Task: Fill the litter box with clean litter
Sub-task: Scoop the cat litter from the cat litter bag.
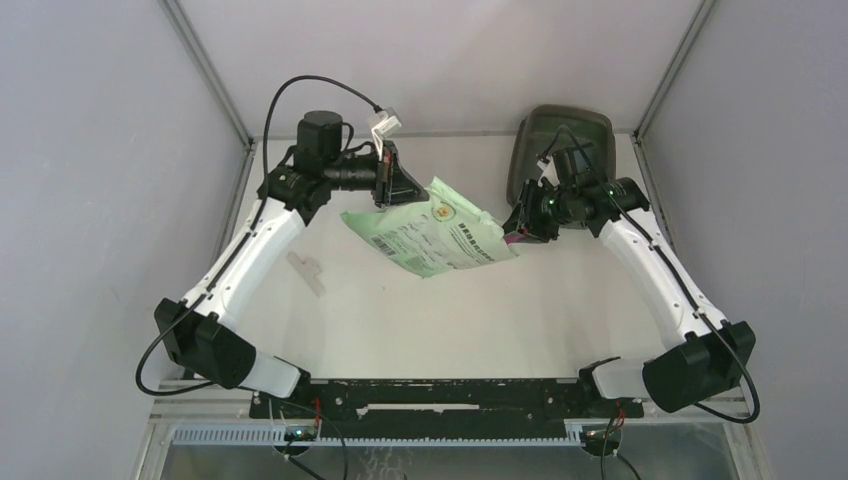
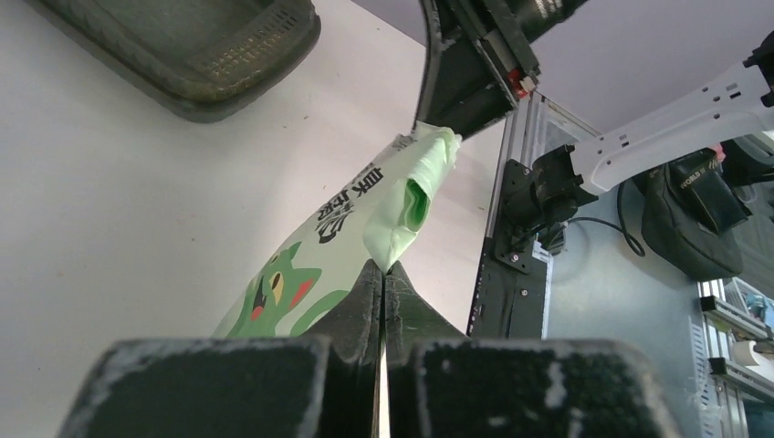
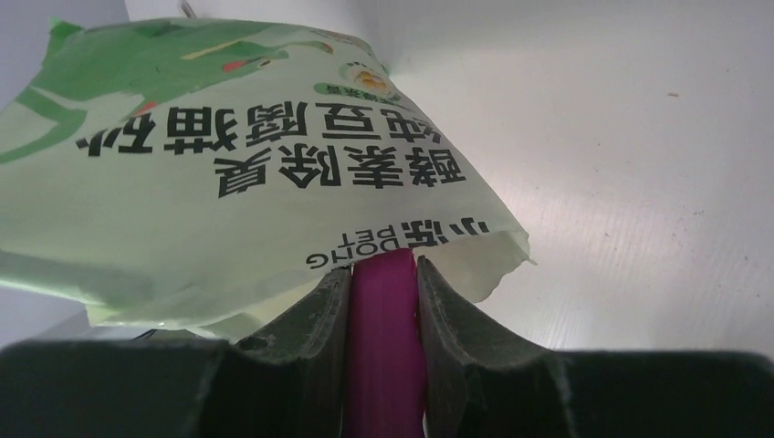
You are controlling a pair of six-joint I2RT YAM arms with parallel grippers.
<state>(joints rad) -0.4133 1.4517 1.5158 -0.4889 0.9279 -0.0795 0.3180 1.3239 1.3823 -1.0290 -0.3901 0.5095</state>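
The dark grey-brown litter box (image 1: 575,128) sits at the back right of the table; it also shows in the left wrist view (image 2: 196,41). My left gripper (image 1: 392,180) is shut on the corner of the light-green bag (image 1: 435,238), holding it up off the table (image 2: 402,196). My right gripper (image 1: 525,228) is shut on the handle of a magenta scoop (image 3: 383,342), whose head is pushed into the bag's torn open end (image 3: 274,182). No loose litter is visible; the bag hides its contents.
A small pale plastic strip (image 1: 306,270) lies on the white table at the left. Grey walls close in on both sides and at the back. The black mounting rail (image 1: 440,395) runs along the near edge.
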